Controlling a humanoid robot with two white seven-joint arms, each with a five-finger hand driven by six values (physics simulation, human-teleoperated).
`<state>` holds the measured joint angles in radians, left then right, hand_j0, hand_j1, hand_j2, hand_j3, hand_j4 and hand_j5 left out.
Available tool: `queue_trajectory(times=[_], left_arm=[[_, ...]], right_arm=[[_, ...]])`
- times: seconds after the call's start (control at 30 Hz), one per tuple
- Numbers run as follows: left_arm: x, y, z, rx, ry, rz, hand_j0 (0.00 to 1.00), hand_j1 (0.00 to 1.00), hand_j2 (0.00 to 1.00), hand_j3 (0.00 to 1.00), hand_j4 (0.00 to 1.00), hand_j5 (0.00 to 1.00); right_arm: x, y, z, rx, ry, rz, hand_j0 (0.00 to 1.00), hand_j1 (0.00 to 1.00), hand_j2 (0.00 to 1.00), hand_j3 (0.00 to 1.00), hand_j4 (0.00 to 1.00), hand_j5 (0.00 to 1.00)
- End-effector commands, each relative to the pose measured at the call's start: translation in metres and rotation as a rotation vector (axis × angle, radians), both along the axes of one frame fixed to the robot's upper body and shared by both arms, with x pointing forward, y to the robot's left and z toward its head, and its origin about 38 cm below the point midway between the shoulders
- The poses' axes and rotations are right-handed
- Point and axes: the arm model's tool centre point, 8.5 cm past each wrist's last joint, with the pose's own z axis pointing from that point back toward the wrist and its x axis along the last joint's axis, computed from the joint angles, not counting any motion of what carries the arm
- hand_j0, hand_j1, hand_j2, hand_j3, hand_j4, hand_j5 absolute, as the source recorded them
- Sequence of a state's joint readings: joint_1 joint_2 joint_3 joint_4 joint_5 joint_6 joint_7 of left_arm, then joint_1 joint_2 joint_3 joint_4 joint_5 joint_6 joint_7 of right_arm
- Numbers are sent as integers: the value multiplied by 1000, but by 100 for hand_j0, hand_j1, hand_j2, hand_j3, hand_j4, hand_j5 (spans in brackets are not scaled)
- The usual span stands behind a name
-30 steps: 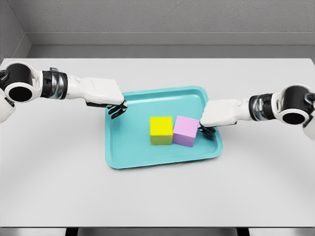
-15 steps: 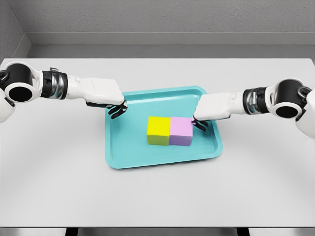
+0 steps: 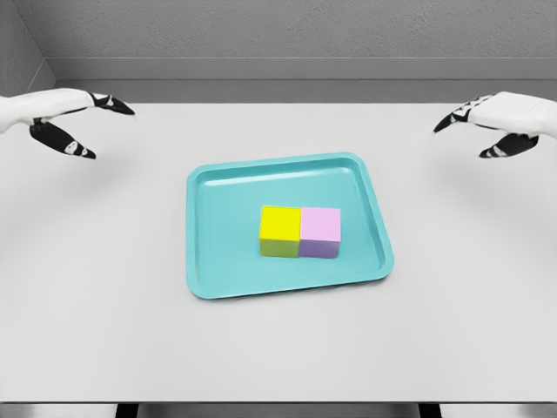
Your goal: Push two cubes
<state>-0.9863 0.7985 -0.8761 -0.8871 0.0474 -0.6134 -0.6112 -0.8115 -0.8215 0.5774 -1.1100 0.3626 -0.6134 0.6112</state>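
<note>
While the two cubes sit side by side in the head view, both hands are far away from them. The yellow cube [image 3: 281, 230] is on the left and the pink cube [image 3: 320, 231] is on the right. Their sides touch. Both rest near the middle of the teal tray [image 3: 228, 187], a bit toward its right side. The tray lies flat on the white table [image 3: 104, 305].

The left hand [image 3: 61, 122] is up by the left edge of the picture, above the table's far left part. Its dark-tipped fingers [image 3: 74, 145] are spread wide and hold nothing. The right hand [image 3: 498, 124] is up by the right edge. Its fingers [image 3: 452, 119] are spread wide too, and hold nothing. The cubes lie between the two hands, lower in the picture, well apart from each one.
</note>
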Motion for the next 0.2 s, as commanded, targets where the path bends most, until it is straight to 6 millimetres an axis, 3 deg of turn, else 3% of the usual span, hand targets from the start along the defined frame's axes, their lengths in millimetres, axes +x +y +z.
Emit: queue_trajectory(times=[0.0,0.17], left_arm=[[1,2,-1,-20,3,14,100,100,100,100,100,100],[1,3,0,-19,1,15,100,100,100,100,100,100]], right_arm=[[1,-7,1,23,3,-23,100,100,100,100,100,100],[0,8,-14,3,38,15,100,100,100,100,100,100]])
